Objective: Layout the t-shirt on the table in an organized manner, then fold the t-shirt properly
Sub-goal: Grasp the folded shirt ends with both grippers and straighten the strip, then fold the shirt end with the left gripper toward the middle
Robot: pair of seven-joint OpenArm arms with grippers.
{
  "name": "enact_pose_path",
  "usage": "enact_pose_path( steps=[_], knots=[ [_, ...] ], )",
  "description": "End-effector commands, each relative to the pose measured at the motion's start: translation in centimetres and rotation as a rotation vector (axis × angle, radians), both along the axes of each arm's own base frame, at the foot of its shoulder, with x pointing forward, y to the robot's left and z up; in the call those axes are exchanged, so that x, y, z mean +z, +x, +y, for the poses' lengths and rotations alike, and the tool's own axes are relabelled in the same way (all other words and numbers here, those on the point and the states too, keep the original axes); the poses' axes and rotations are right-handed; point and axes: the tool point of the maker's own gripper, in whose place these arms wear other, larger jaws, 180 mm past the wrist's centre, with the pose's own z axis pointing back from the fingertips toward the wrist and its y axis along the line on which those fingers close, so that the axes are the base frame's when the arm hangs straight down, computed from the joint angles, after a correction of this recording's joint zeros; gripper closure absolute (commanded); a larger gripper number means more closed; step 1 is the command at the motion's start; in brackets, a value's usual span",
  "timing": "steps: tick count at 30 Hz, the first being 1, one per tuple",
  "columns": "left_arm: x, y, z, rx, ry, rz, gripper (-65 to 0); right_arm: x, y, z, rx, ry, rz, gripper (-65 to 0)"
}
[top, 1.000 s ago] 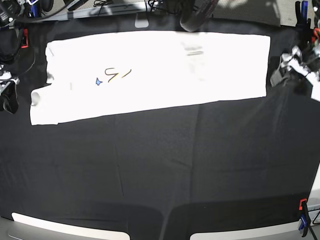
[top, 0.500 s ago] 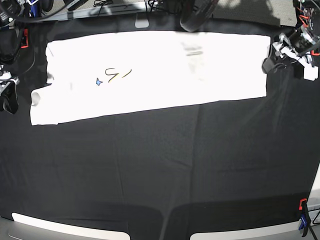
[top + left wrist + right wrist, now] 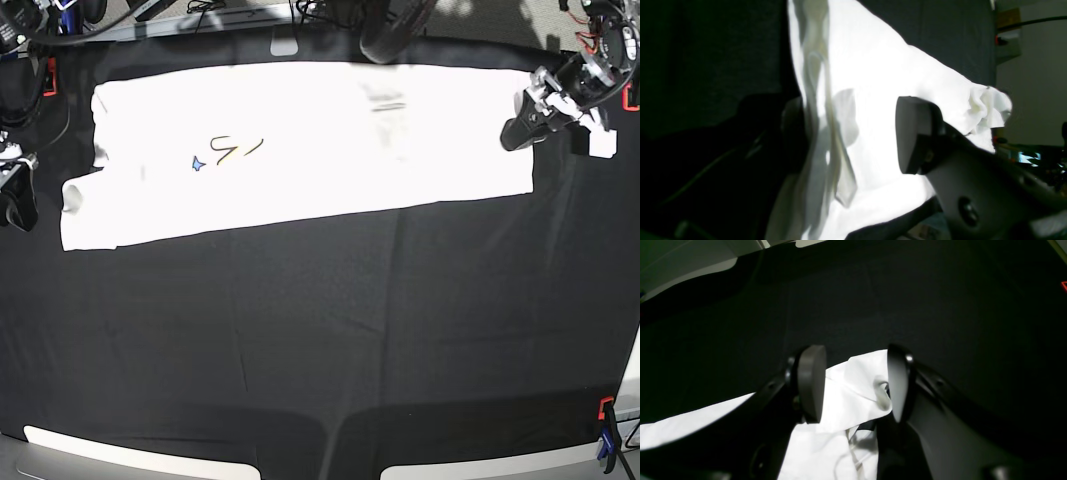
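Observation:
The white t-shirt (image 3: 320, 140) lies flat as a long band across the far part of the black-clothed table (image 3: 320, 340), with a small blue and yellow print (image 3: 225, 152) showing. My left gripper (image 3: 522, 128) is at the shirt's right edge. In the left wrist view it (image 3: 853, 136) is open, with the shirt (image 3: 880, 76) below its jaws. My right gripper (image 3: 15, 205) hangs at the table's left edge, beside the rolled sleeve (image 3: 73, 195). In the right wrist view it (image 3: 855, 386) is open over white cloth (image 3: 857, 373).
An orange-and-blue clamp (image 3: 605, 430) stands at the front right corner and an orange one (image 3: 48, 75) at the back left. A dark cylinder (image 3: 390, 35) and cables lie beyond the back edge. White panels (image 3: 150, 460) line the front edge.
My left arm has moved down and leftward, from beside the table's right side to the shirt's right edge. The right arm and the shirt have not moved.

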Motion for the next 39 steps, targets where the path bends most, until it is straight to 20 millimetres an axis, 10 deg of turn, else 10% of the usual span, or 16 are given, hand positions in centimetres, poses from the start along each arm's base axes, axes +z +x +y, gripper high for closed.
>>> enact_pose_path(
  steps=[1,7,14,30,39],
  knots=[
    [-0.2,-0.5,-0.1,-0.025,0.011,0.018,-36.5,1.8,0.4,0.0,0.017,-0.028,-0.062,-29.0],
    [0.0,-0.4,-1.5,-0.056,-0.003,-0.022,-32.4,1.8,0.4,0.0,0.017,-0.028,-0.062,-29.0],
    [0.2,1.3,-0.5,-0.031,0.063,-0.064,0.0,1.8,0.4,0.0,0.017,-0.028,-0.062,-29.0],
    [2.1,7.0,9.4,0.015,0.439,-0.004,0.0,2.0,0.5,0.1,0.021,-0.024,-0.069,-29.0],
    [6.6,8.4,5.3,-0.048,0.416,-0.102,0.0,2.0,0.5,0.1,0.021,-0.024,-0.069,-29.0]
  ],
)
